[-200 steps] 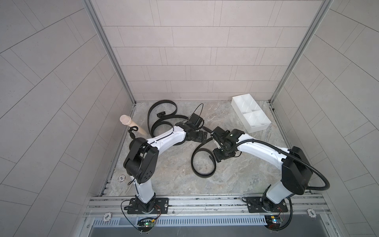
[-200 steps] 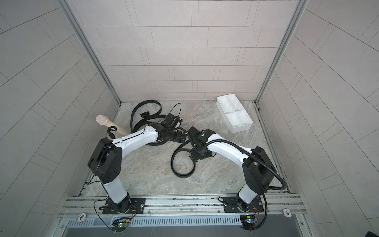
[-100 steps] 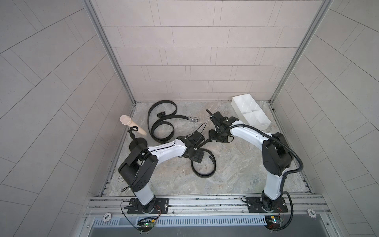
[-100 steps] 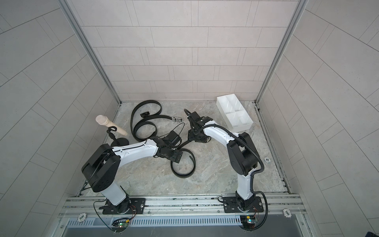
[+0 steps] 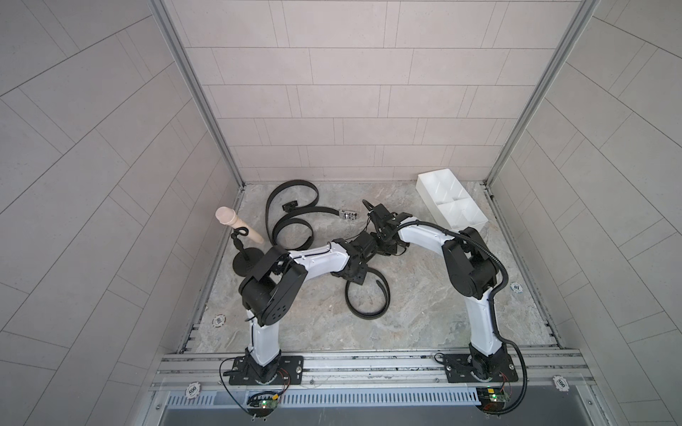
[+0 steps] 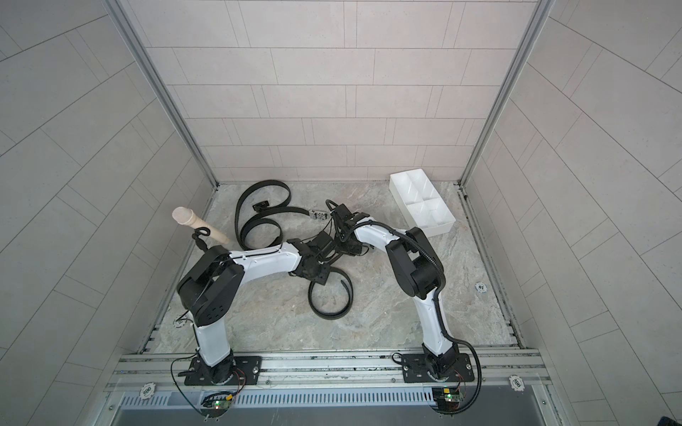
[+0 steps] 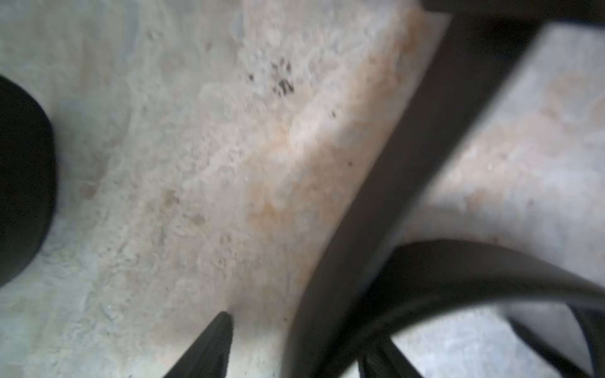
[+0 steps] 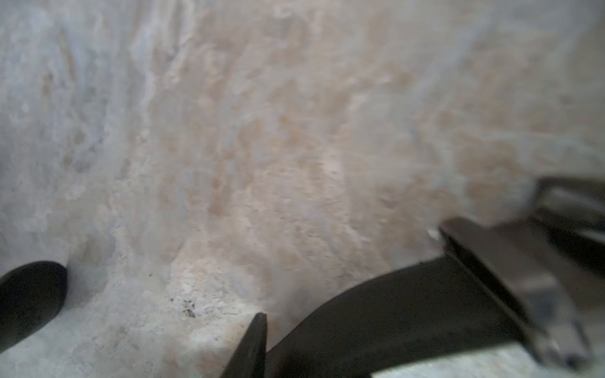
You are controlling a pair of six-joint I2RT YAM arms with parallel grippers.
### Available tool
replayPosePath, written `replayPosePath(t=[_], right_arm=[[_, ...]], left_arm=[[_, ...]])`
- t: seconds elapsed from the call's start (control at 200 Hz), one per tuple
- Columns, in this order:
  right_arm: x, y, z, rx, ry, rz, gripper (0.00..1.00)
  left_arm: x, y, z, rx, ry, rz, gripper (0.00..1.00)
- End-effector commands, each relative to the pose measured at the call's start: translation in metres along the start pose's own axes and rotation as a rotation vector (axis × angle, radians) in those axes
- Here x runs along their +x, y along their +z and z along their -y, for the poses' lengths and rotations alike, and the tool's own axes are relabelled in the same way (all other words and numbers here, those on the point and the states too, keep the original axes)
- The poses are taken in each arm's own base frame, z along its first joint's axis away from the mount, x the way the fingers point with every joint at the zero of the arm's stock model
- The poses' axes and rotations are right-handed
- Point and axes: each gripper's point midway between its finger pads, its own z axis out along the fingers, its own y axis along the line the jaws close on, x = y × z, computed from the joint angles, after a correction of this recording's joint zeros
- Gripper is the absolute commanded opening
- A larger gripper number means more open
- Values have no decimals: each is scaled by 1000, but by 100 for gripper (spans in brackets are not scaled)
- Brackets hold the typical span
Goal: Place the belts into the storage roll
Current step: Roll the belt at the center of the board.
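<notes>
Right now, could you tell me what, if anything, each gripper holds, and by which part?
Cannot be told: left gripper is over the looped belt, right gripper beside a buckle; contact hidden.

left arm (image 5: 317,260): white shells, black joints | right arm (image 5: 424,238): same, ribbed black hose (image 5: 502,271) | base plates (image 5: 291,369): black, screwed

A robot test cell, this one, a lab rig rather than any home: pale tile-pattern walls (image 5: 332,92) box in a marble-look floor (image 5: 424,313) on three sides, with bare aluminium posts (image 5: 195,96) running up the far corners. Up front, the left arm (image 5: 317,260) and the right arm (image 5: 424,236) stand bolted to a slotted aluminium rail (image 5: 369,363). Bare circuit boards (image 5: 264,404) glow green beside a vent grille (image 5: 369,398), and numbered round discs (image 5: 559,381) dot the edges.
</notes>
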Motion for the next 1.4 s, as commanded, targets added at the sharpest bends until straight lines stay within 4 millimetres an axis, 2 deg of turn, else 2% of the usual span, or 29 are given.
replayPosePath(t=[0.0, 0.1, 0.205, 0.335, 0.486, 0.576, 0.666, 0.721, 0.966, 1.111, 1.192, 1.397], right_arm=[[16, 6, 65, 150, 68, -49, 25], [21, 1, 97, 172, 105, -58, 24], [27, -6, 120, 188, 133, -67, 22], [35, -13, 142, 203, 161, -70, 22], [48, -12, 159, 215, 191, -88, 22], [55, -8, 160, 206, 198, -101, 21], [59, -3, 158, 192, 199, -113, 21], [59, -2, 156, 191, 196, -114, 21], [58, -1, 148, 189, 173, -117, 21], [60, 1, 144, 188, 159, -125, 22], [62, 2, 140, 187, 148, -130, 23], [75, -4, 140, 193, 151, -135, 23]], left_arm=[[8, 23, -25, -111, -30, -73, 56], [1, 36, -29, -129, -41, -94, 51], [-1, 48, -32, -139, -51, -126, 48], [-3, 54, -39, -151, -78, -143, 47], [-6, 55, -50, -174, -101, -137, 44], [-6, 57, -48, -162, -96, -150, 49], [-6, 52, -42, -154, -67, -143, 75], [-6, 44, -36, -149, -41, -125, 82], [-14, -10, -8, -92, 23, 24, 91], [-12, -30, 15, -58, 98, 70, 93], [-5, -28, 18, -65, 119, 48, 92], [9, 7, -1, -138, 107, -57, 88]])
